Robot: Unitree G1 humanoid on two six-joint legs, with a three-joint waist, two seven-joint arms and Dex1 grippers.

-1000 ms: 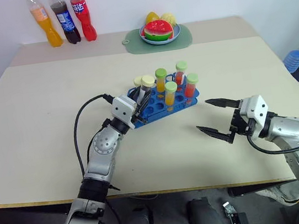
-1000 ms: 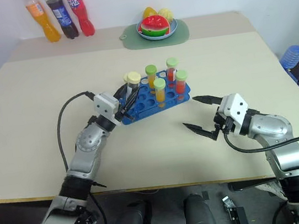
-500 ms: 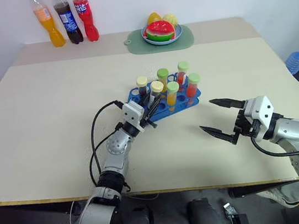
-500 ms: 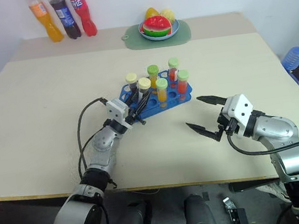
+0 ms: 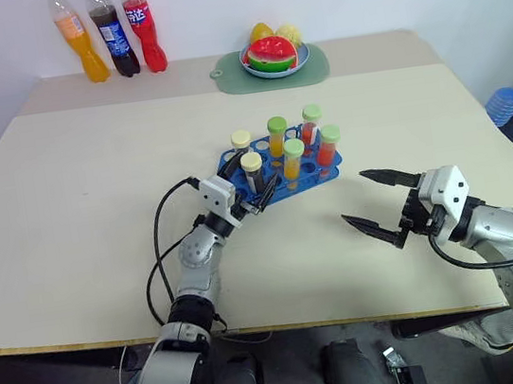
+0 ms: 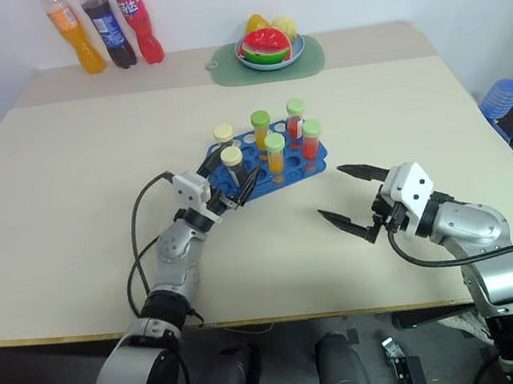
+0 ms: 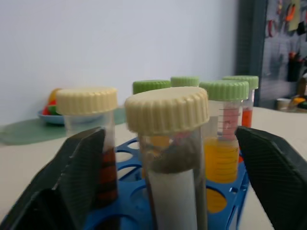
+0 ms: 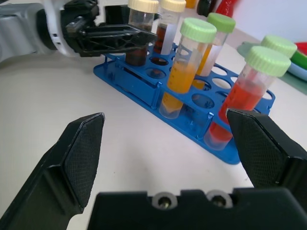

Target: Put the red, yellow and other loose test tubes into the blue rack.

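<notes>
Blue rack (image 5: 282, 171) sits mid-tabletop (image 5: 76, 198), six capped tubes standing in it: two cream-capped at the near-left end, four green-capped with yellow or red fill toward the right. No loose tubes lying on the tabletop that I can spot.

Left hand (image 5: 254, 189) is at the rack's near-left corner, fingers spread wide on either side of the cream-capped tube (image 5: 253, 171), which stands in its hole. In the wrist view both pads stand clear of the tube wall, so probably just let go.

Right hand (image 5: 380, 201) hovers wide open and holding nothing, well apart from the rack on its right side.

Risks:
- pulling the left hand back at an angle could let a finger catch the cream cap and tip the tube or drag the light rack
- neighbouring cream-capped tube (image 5: 242, 146) stands close, easy to clip
- tube may not be fully seated; can't tell
</notes>
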